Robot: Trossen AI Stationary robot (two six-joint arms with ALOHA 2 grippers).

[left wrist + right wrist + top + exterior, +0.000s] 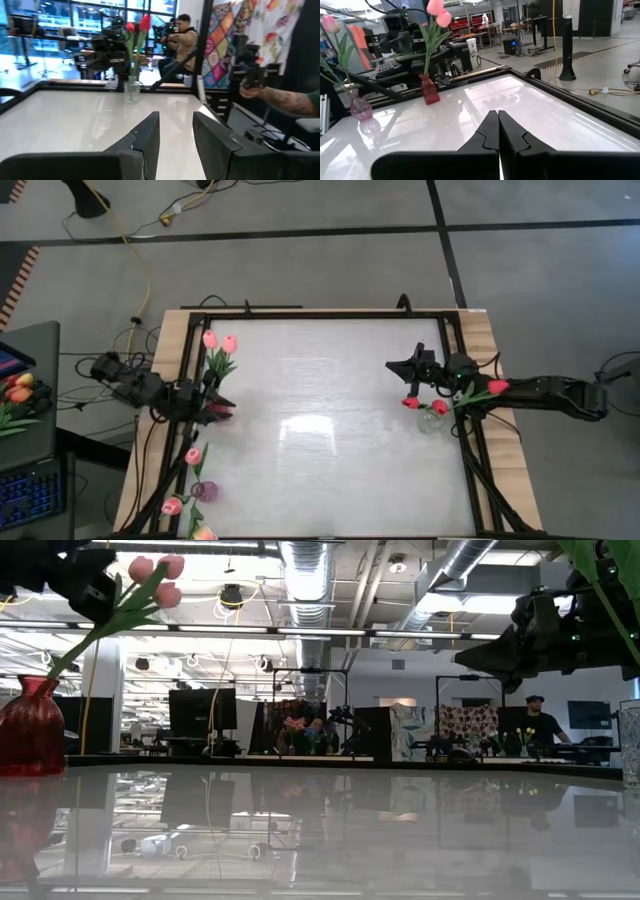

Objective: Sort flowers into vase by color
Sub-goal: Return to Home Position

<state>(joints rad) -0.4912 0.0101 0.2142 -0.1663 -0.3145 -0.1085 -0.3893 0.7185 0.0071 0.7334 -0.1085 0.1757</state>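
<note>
White and glossy, my worktop (330,470) lies in a black frame with pale wood strips along its sides, and ceiling lights are mirrored in it. The flowers stand sorted in three small vases near its edges.

At my right side, a clear glass vase (430,423) holds three red tulips (411,402), their buds leaning apart on thin green stems. At my left side, a red glass vase (430,93) with a narrow neck carries two deeper pink tulips (440,14) with narrow leaves, slanting toward the far edge. Nearer the front left corner, a round purple glass vase (205,491) holds three pale pink tulips (193,455), fanned wide.

My left claw (175,131) hovers near the red vase, its two dark, blunt fingers spread with bare air between them, touching nothing. My right claw (498,125) hangs above the worktop near the clear vase, its fingers pressed together tip to tip and holding nothing.

Off the worktop, past my left arm, a bunch of orange tulips (20,392) lies on a dark side desk.
</note>
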